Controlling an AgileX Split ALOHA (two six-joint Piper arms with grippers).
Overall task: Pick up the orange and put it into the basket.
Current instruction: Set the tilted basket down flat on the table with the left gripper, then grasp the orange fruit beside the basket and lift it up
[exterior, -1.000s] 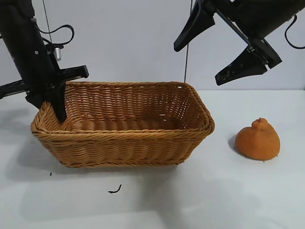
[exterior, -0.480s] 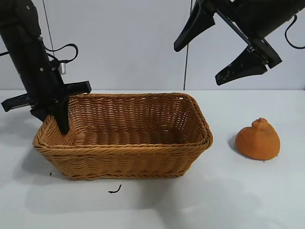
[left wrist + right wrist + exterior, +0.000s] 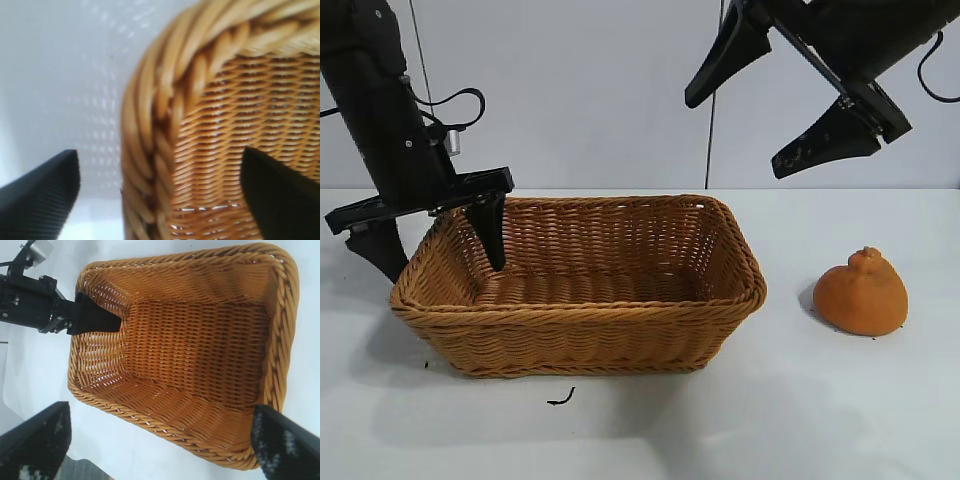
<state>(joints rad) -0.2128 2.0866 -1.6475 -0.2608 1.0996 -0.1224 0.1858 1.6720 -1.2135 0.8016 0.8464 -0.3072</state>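
The orange (image 3: 861, 293) sits on the white worktop (image 3: 650, 420), well apart from the basket (image 3: 582, 330) and off that basket's right end in the exterior view, its knobbly neck pointing up. Nothing touches the fruit.

The woven wicker basket stands near the middle of the worktop with its long side toward the camera. At its left end the left gripper (image 3: 435, 235) points steeply down with its jaws spread wide, straddling the braided rim: one finger hangs inside the basket close to the end wall, the other hangs outside over the worktop. The left wrist view shows the same straddle, with the rim corner (image 3: 165, 100) between the two dark fingertips and neither pad pressed against the weave. The jaws hold nothing.

The right gripper (image 3: 765, 110) hangs high above the basket's right half, angled down and toward the left arm, its jaws also standing wide apart and empty. Its wrist camera looks straight into the basket (image 3: 280, 340), whose woven floor is bare, and catches the left gripper's inner finger (image 3: 97, 320) reaching over the far rim.

A small dark scrap (image 3: 560, 398) lies on the worktop in front of the basket.
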